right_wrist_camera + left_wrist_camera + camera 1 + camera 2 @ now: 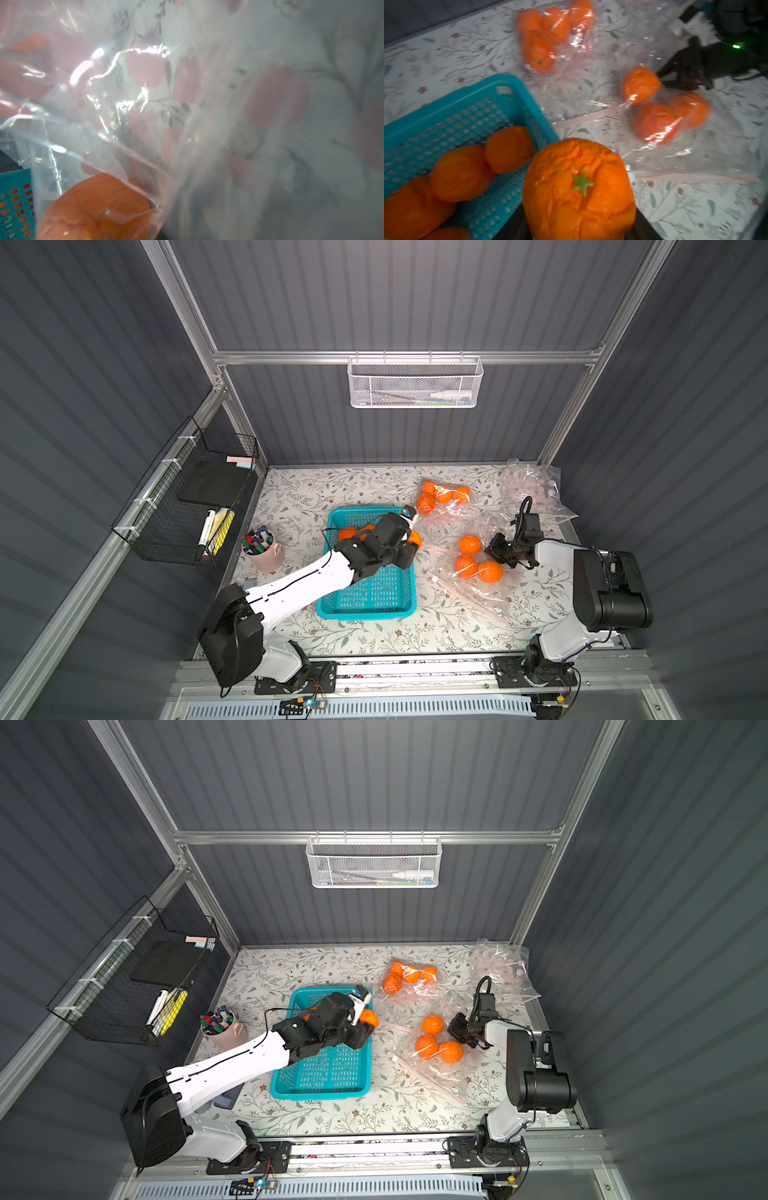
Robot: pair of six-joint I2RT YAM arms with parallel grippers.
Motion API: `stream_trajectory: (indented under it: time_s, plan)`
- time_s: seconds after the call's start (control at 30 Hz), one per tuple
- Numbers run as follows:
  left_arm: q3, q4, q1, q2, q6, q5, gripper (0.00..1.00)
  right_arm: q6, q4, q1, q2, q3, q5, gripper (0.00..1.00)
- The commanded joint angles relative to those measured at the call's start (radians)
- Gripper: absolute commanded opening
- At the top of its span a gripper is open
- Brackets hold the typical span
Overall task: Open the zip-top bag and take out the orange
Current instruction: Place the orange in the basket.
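Got one orange [579, 187] out of the bag [478, 589], clamped in left gripper [409, 546]. Jaws part-open around it, stem facing the wrist cam. Hanging right over the basket [365, 614] rim on the right-arm side, neither clearly in nor out.

Counting several oranges [460, 172] down in the basket. Seeing three more [465, 565] inside the bag, flat on the cloth [316, 489] between basket and right arm. Pinching fully closed with right gripper [500, 549], apparently on the bag film at its edge. Only plastic across the right wrist cam, so can't confirm the bite.

Also noting a second bag [444, 497] of oranges further back and empty bags [536, 489] in the far right corner.

Risks, as judged from here:
- Could hit the rim if let go now, then bounce onto the cloth. Better to move in over the mesh first.
- Looks soft and wrinkled, so could squash or squirt out under more squeeze.
- Could land on the fruit already in there and roll over the low wall.
- Could lose the thin, slick film from the right pinch, collapsing the mouth over the remaining three.
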Motion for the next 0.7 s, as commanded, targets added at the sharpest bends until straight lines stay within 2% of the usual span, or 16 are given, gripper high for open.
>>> stream_trajectory:
  time_s: [0.0, 0.1, 0.37, 0.67]
  plan:
    - [-0.060, -0.060, 0.038, 0.002, -0.043, -0.168, 0.51, 0.009, -0.040, -0.002, 0.025, 0.004, 0.017, 0.10]
    - [-0.067, -0.076, 0.074, 0.059, -0.041, -0.196, 0.51, 0.009, -0.040, -0.001, 0.023, 0.004, 0.017, 0.11]
    - [-0.067, -0.075, 0.098, 0.173, -0.012, -0.190, 0.52, 0.009, -0.040, -0.002, 0.024, 0.004, 0.017, 0.11]
    - [-0.110, -0.103, 0.111, 0.191, -0.014, -0.216, 0.56, 0.010, -0.039, -0.001, 0.025, 0.004, 0.017, 0.11]
